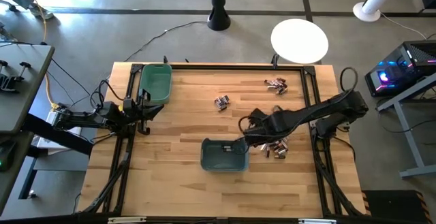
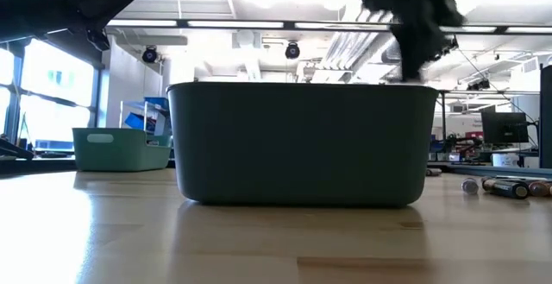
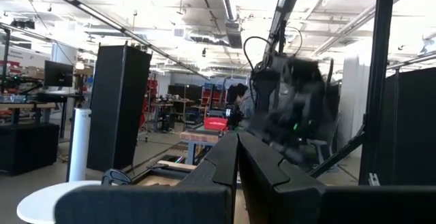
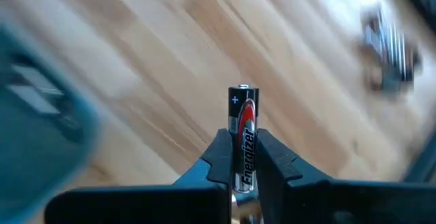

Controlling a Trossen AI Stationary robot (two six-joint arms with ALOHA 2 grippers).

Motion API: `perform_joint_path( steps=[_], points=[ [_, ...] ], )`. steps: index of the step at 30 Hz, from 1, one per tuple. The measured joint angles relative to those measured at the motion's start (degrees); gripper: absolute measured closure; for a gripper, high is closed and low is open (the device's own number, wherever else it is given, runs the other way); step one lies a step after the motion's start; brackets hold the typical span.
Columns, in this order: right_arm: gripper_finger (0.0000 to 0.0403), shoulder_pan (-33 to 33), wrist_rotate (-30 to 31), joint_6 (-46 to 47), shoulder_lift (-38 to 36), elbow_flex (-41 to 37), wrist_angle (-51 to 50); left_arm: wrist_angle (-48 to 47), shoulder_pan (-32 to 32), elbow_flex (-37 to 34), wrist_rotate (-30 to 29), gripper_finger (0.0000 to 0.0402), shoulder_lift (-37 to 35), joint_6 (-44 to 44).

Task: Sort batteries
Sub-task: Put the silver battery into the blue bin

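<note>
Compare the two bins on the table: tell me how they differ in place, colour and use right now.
The green bin sits at the table's far left corner; the teal bin sits near the middle front. The green bin looks lighter, the teal bin darker and bluer. The right gripper, shut on a battery, is at the teal bin's edge; the left gripper hangs over the green bin's near edge. Both are open-topped rectangular plastic.

I've got open wood across the middle of the table [image 1: 184, 125], a clear lane between the green bin [image 1: 155, 82] at the far left corner and the teal bin [image 1: 225, 154] near the front. My right arm [image 1: 306, 115] lies across the right side. Loose batteries [image 1: 276, 148] crowd the teal bin's right; more clusters [image 1: 221, 102] dot the far half.
</note>
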Motion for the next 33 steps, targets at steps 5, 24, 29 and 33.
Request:
perform_joint_path(
  steps=[5, 24, 29, 33],
  points=[
    [0.0382, 0.15, -6.02, -18.69, 0.11, 4.94, 17.72, -0.02, -0.04, 0.00, 0.02, 0.0396, 0.02, 0.00],
    [0.0381, -2.77, -36.49, -41.52, 21.18, 6.64, 31.73, -0.02, -0.04, 0.00, 0.68, 0.0396, 0.00, -1.57],
    [0.0380, -3.29, -36.33, -43.38, 22.63, 6.64, 31.18, 0.02, -0.04, 0.00, 0.68, 0.0396, 0.01, -2.19],
    [0.0380, -3.93, -36.16, -43.82, 23.93, 6.61, 31.00, 0.02, -0.04, 0.00, 0.68, 0.0396, 0.01, -2.45]
  ],
)
